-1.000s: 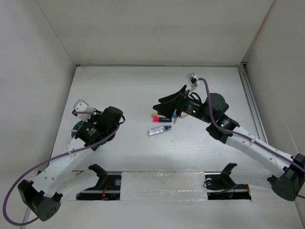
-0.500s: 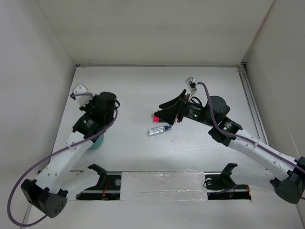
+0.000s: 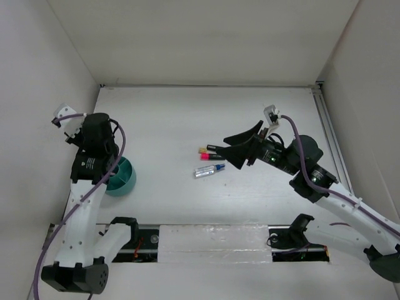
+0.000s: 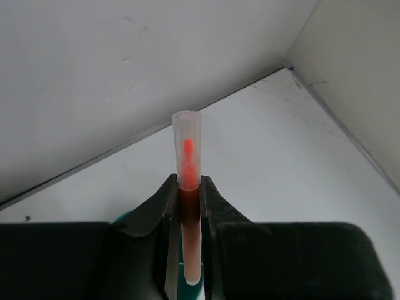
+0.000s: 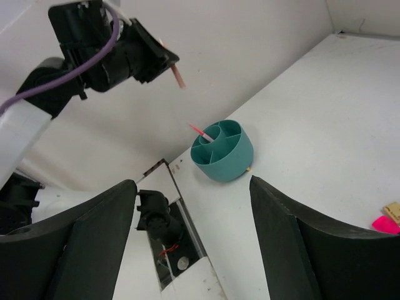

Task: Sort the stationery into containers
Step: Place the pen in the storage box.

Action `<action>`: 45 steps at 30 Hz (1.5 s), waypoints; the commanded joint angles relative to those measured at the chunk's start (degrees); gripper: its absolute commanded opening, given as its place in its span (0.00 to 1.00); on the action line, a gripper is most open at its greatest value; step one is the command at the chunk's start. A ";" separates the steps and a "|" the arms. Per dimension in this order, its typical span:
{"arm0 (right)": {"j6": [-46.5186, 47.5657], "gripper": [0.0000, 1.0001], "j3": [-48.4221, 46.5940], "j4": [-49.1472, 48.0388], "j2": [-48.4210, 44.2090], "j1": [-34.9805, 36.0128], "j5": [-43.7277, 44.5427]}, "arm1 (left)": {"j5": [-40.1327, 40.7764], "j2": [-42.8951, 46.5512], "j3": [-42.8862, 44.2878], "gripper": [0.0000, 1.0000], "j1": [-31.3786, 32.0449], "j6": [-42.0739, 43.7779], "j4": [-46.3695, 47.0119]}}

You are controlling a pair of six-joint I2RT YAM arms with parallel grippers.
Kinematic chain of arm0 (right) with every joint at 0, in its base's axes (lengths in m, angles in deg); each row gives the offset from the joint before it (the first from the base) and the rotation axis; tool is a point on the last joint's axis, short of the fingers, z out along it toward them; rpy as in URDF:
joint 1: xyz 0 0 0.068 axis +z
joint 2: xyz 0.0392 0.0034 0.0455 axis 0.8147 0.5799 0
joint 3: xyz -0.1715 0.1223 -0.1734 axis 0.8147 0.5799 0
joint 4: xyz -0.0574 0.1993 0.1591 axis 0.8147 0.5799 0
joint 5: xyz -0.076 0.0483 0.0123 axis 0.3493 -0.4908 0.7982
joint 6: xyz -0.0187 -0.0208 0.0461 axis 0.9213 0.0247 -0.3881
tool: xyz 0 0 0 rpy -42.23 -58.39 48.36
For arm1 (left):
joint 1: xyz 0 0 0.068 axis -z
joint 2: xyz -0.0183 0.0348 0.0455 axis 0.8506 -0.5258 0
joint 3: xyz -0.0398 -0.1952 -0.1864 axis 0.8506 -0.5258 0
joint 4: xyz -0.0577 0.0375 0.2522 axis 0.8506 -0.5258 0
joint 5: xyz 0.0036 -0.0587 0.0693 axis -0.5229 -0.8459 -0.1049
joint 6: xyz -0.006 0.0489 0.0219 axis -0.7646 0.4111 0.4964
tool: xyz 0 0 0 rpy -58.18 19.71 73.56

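White table (image 3: 187, 119) with teal cup (image 3: 124, 180), markers (image 3: 211, 155), pen (image 3: 209, 170)

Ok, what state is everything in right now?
left gripper: shut on orange pen, up in the air.
orange pen: clear cap on, clamped.
right gripper: open, empty.
teal cup: upright, one thin red stick inside.
blue-capped pen: lying on table.
two markers: lying on table.

A matte white worktop (image 3: 187, 112) sits under even, soft light. A plain white left wall (image 3: 37, 125) stands close beside the left end effector (image 4: 187, 184). The back wall (image 3: 206, 37) lies well beyond it, and the right wall (image 3: 375, 75) is farthest from it.
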 commanded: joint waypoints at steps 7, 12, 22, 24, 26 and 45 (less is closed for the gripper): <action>1.64 0.79 1.70 0.39 -2.73 -0.59 0.48 | -1.24 13.75 -16.38 0.00 0.67 9.78 6.38; 0.59 0.79 4.06 -1.72 -3.96 -0.59 -0.05 | -2.92 9.11 -16.91 0.00 0.67 7.85 5.77; -0.47 0.79 6.44 -4.01 -5.02 -0.59 -1.29 | -0.56 3.91 -18.67 0.00 0.15 0.12 5.78; -0.47 0.79 6.97 -4.54 -5.55 -0.59 -1.81 | 1.20 3.90 -19.20 0.00 0.15 -1.19 5.08; -0.47 0.79 6.97 -5.15 -5.55 -0.59 -2.51 | 2.61 3.90 -20.69 0.00 0.15 -0.08 6.38; -1.00 0.80 8.73 -9.37 -8.35 -0.59 -4.80 | 9.56 -5.06 -16.65 0.00 0.15 -12.80 -4.24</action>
